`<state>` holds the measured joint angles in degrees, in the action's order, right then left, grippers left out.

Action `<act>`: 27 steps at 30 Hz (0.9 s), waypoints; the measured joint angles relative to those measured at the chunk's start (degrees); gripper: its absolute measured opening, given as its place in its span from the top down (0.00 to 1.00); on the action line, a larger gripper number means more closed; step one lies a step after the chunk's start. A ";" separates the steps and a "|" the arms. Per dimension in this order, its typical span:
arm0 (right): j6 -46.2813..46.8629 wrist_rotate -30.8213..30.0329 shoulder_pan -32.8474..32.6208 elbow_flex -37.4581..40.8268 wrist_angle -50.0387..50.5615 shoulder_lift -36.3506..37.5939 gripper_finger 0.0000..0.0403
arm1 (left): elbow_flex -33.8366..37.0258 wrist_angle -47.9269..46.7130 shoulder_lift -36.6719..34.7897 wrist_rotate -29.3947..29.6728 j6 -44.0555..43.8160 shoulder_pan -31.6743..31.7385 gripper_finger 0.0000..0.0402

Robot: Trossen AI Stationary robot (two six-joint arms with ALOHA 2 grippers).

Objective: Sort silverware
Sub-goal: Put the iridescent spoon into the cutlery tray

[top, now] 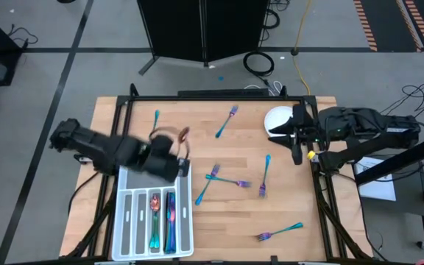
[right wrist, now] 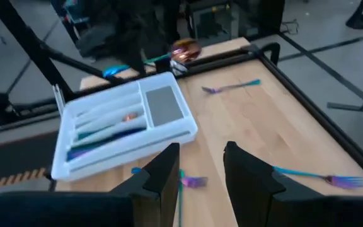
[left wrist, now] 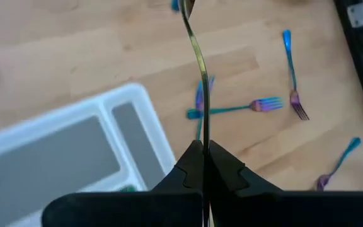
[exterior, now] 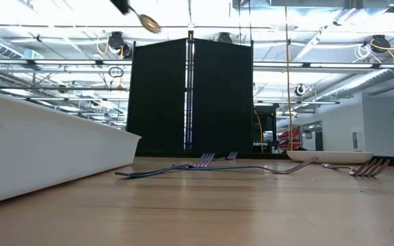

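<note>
Left gripper pinches a spoon aloft beside the tray.

From above, forks lie scattered on the table, while the right gripper waits, fingers spread, by the plate. From table height, the coppery bowl hangs high. At the left wrist, the thin, stiff, slick handle looks best pinched mid-shaft.
</note>
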<state>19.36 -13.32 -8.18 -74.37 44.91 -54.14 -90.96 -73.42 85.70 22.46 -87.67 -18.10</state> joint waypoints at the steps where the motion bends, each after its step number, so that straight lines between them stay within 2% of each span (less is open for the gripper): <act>1: 0.35 -0.03 -0.20 0.00 -0.82 -0.34 0.73 | -0.02 -1.36 0.42 1.93 -4.08 -2.57 1.00; 5: 1.15 0.14 -1.01 0.00 -4.76 -2.10 0.73 | 0.00 -7.54 2.27 7.85 -17.19 -10.44 1.00; 10: 4.89 0.15 -1.43 0.00 -7.57 -4.65 0.73 | 0.00 -12.81 5.20 9.81 -28.04 -17.55 1.00; 18: 12.35 -0.01 -2.68 0.02 -12.36 -11.45 0.73 | -0.02 -13.79 13.18 9.68 -35.30 -26.89 1.00; 22: 16.30 0.14 -3.95 0.02 -15.04 -14.53 0.73 | -0.01 -14.39 17.99 9.52 -41.62 -30.67 1.00; 27: 21.26 0.17 -6.06 0.02 -15.56 -17.07 0.73 | 0.52 -13.10 24.01 6.02 -43.97 -33.92 1.00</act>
<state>40.62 -13.15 -14.24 -74.35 29.34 -71.21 -90.43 -86.52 109.71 28.48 -131.64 -52.02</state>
